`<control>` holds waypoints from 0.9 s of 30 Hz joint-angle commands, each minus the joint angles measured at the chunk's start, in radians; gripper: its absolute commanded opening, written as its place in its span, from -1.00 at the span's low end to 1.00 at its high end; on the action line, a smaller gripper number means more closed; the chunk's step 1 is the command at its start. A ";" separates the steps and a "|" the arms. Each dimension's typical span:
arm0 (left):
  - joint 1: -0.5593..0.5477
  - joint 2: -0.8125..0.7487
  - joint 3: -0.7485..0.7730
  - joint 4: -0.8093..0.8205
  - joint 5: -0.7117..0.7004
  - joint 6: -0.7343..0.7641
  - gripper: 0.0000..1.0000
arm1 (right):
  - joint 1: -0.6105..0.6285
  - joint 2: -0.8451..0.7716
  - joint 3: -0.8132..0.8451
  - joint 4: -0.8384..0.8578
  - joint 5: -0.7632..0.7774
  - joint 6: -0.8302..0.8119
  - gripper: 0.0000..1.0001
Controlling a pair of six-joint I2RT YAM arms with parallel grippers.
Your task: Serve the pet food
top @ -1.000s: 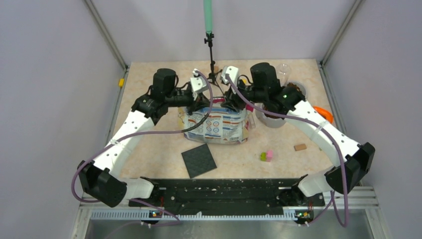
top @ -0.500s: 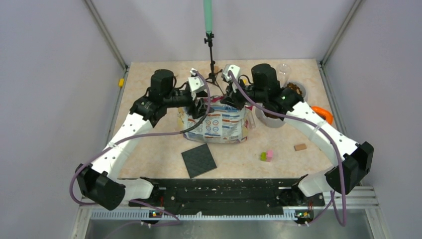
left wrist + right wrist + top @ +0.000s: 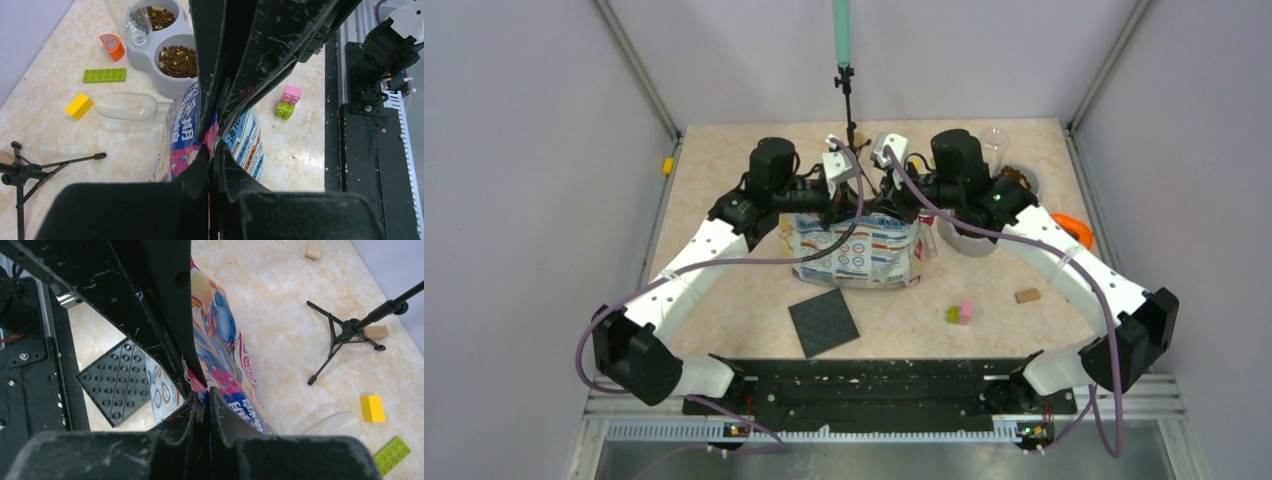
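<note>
The left arm has swung in along the top of the large glossy pink-and-blue cartoon-printed bag point(image 3: 859, 252). Its wrist now sits closer to the bag's middle than a second ago, while the right arm has barely shifted. Both grippers therefore meet over the bag's upper seam, which reads as readying to pull the mouth apart so the food can be taken out.

The left gripper point(image 3: 214, 142) has its jaws drawn almost together, with a sliver of the bag's pink top edge pinched between them. The right gripper point(image 3: 199, 390) is likewise nearly closed on the same pink seam from the other side.

The overhead view hides both pinches under the wrists. It shows only that the bag stands upright, with a black studded square plate point(image 3: 823, 322) in front of it.

The left wrist view gives what the overhead view mostly hides. Beyond the bag's right side stands a grey two-well bowl point(image 3: 145, 57), and the pet food point(image 3: 177, 54), dark brown kibble, already lies in both wells. A clear plastic scoop point(image 3: 127, 106) lies empty next to the bag. More kibble is presumably inside the bag, unseen.

The right wrist view shows the bag's cartoon-printed far face.
</note>
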State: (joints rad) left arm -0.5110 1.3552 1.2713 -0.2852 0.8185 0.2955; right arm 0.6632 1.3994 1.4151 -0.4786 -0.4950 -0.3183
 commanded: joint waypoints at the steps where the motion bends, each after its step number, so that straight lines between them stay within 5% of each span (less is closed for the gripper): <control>1: -0.001 -0.036 -0.002 0.056 -0.045 -0.001 -1.00 | 0.010 -0.053 0.064 -0.062 0.022 -0.025 -0.64; 5: 0.001 -0.084 -0.039 0.075 -0.094 0.025 -1.00 | 0.009 -0.075 0.044 -0.117 0.108 -0.084 -0.13; 9: 0.004 -0.106 -0.046 0.068 -0.113 0.034 -1.00 | -0.002 -0.098 0.018 -0.140 0.170 -0.122 -0.10; 10: 0.006 -0.106 -0.045 0.065 -0.115 0.036 -1.00 | -0.006 -0.098 0.017 -0.148 0.174 -0.129 -0.26; 11: 0.007 -0.109 -0.046 0.063 -0.117 0.037 -1.00 | -0.012 -0.099 0.015 -0.153 0.176 -0.136 -0.88; 12: 0.010 -0.112 -0.047 0.062 -0.121 0.038 -1.00 | -0.016 -0.099 0.015 -0.154 0.190 -0.133 -1.00; 17: 0.024 -0.129 -0.053 0.059 -0.142 0.043 -1.00 | -0.030 -0.132 0.000 -0.124 0.155 -0.115 -1.00; 19: 0.030 -0.135 -0.058 0.058 -0.143 0.045 -1.00 | -0.040 -0.130 0.003 -0.142 0.174 -0.105 -0.16; 20: 0.032 -0.138 -0.059 0.057 -0.145 0.044 -1.00 | -0.042 -0.128 0.004 -0.156 0.185 -0.106 0.10; 23: 0.038 -0.146 -0.061 0.054 -0.148 0.048 -1.00 | -0.048 -0.131 -0.007 -0.179 0.213 -0.111 0.22; 24: 0.039 -0.147 -0.061 0.051 -0.148 0.049 -1.00 | -0.050 -0.134 -0.009 -0.185 0.211 -0.119 0.02; 25: 0.040 -0.149 -0.061 0.048 -0.148 0.050 -1.00 | -0.052 -0.137 -0.012 -0.183 0.205 -0.128 -0.69; 26: 0.043 -0.151 -0.061 0.046 -0.147 0.051 -1.00 | -0.053 -0.145 -0.017 -0.169 0.216 -0.123 -1.00; 27: 0.042 -0.153 -0.061 0.045 -0.147 0.054 -1.00 | -0.057 -0.155 -0.026 -0.146 0.215 -0.106 -1.00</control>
State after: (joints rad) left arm -0.4973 1.2667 1.2060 -0.2649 0.7048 0.3374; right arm 0.6174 1.2930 1.4117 -0.6544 -0.3260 -0.4271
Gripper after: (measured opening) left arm 0.022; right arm 0.086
